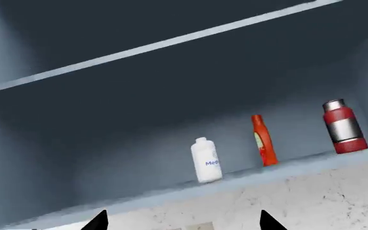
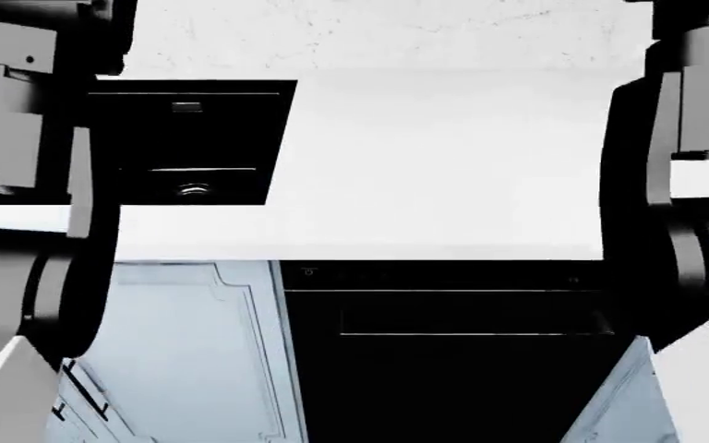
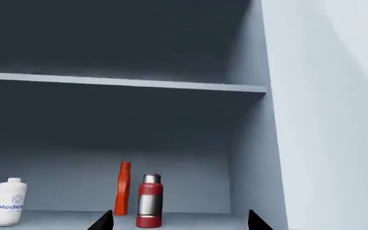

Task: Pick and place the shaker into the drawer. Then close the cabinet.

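while both wrist cameras look into the open cabinet (image 3: 254,120), you have the shaker (image 3: 149,200) standing upright on its lowest shelf (image 1: 248,178), red with a silver band and a silver cap, and nothing is touching it. in the right wrist view it stands just beside a taller orange bottle (image 3: 124,189), which is behind it at about ten o'clock, while the white bottle with blue print (image 3: 9,202) sits well apart towards nine o'clock. in the left wrist view the same three stand in a row along the shelf: the white bottle (image 1: 206,160), the orange bottle (image 1: 264,140), then the shaker (image 1: 344,126) nearest the cabinet's side wall. your left gripper (image 1: 184,224) shows only two dark fingertips (image 1: 97,222) spread wide with nothing between them, hovering in front of the speckled wall below the shelf. your right gripper (image 3: 179,223) likewise shows two tips (image 3: 256,221) held apart and empty, with the shaker just beyond the gap. in the head view both arms rise past twelve o'clock out of frame, the white counter (image 2: 453,166) lies ahead, a dark sink (image 2: 192,148) sits at ten o'clock, and a black oven front sits below the counter edge at six o'clock beside a pale blue door (image 2: 195,351); i cannot tell where the drawer is
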